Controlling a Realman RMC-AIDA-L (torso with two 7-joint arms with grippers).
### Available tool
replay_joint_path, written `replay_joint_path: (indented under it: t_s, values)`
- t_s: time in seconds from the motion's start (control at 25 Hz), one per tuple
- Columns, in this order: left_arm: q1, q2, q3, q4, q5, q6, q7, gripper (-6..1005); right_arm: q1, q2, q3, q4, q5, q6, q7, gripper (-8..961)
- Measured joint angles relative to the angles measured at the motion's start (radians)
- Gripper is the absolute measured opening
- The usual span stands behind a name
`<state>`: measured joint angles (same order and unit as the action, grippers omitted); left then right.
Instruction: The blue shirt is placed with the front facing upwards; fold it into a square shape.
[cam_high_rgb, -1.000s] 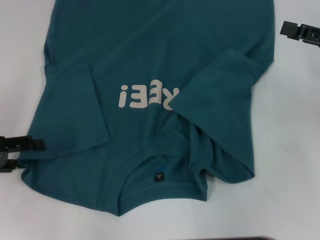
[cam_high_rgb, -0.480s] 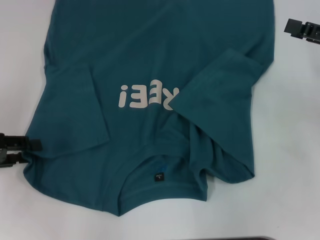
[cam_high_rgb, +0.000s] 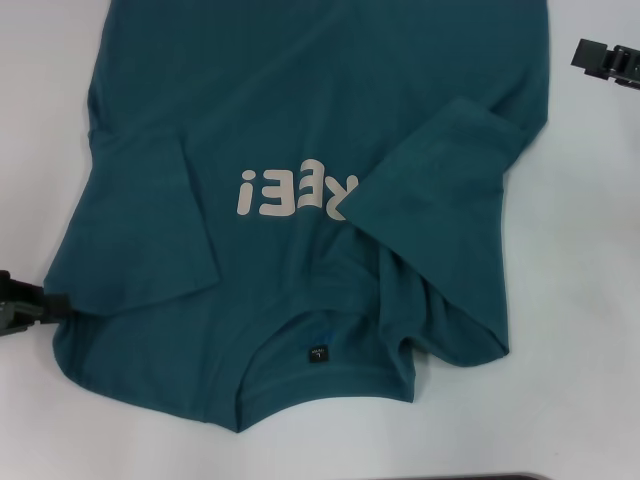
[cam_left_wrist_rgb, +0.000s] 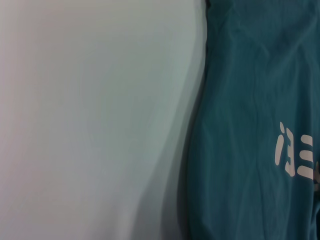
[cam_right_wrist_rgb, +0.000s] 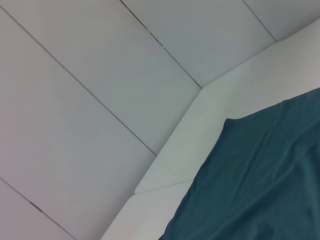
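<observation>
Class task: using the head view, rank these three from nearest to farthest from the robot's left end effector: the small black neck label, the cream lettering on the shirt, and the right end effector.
Measured from the left end effector, at the blue shirt's left edge:
1. Cream lettering, mid-chest; its closest letter sits nearer than the label.
2. Black neck label, inside the collar at the near edge.
3. Right end effector, far right, off the shirt.

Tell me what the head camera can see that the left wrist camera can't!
Only the head view shows most of the blue shirt spread out, both folded-in sleeves, the collar, the small black neck label, the left gripper at the shirt's edge and the right gripper off to the side. Only the left wrist view gives a close look along the shirt's side edge. Both show teal cloth, the cream letters and the white table.
</observation>
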<state>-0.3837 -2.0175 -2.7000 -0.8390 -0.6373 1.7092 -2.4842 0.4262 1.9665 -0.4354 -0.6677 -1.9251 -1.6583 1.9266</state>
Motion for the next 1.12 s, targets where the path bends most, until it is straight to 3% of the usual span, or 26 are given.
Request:
replay_joint_path:
  t_s: [0.24,0.36,0.44,0.64,0.8,0.92,1.12]
  values:
    - [-0.001,0.002,-0.010,0.005,-0.015,0.028,0.021,92,-0.002,-0.001,-0.006,0.002,-0.007,-0.001,0.006,942]
    - [-0.001,0.007,-0.015,0.006,-0.049,0.074,0.054,34,-0.003,-0.014,-0.016,-0.003,-0.014,-0.035,0.022,942]
    - [-0.001,0.013,-0.016,0.007,-0.063,0.091,0.059,12,0.000,-0.031,-0.020,-0.008,-0.040,-0.078,0.052,942]
    - [-0.007,0.018,-0.016,0.010,-0.065,0.098,0.054,-1,0.028,-0.109,-0.049,-0.019,-0.180,-0.251,0.195,942]
    - [-0.025,0.018,-0.011,0.010,-0.066,0.095,0.052,0,0.036,-0.141,-0.121,-0.022,-0.240,-0.325,0.298,943]
    - [-0.041,0.014,-0.008,0.009,-0.064,0.092,0.051,0,0.038,-0.144,-0.168,-0.024,-0.314,-0.320,0.331,943]
    - [-0.062,0.015,-0.007,0.012,-0.061,0.081,0.051,0,0.045,-0.123,-0.172,-0.018,-0.407,-0.289,0.331,944]
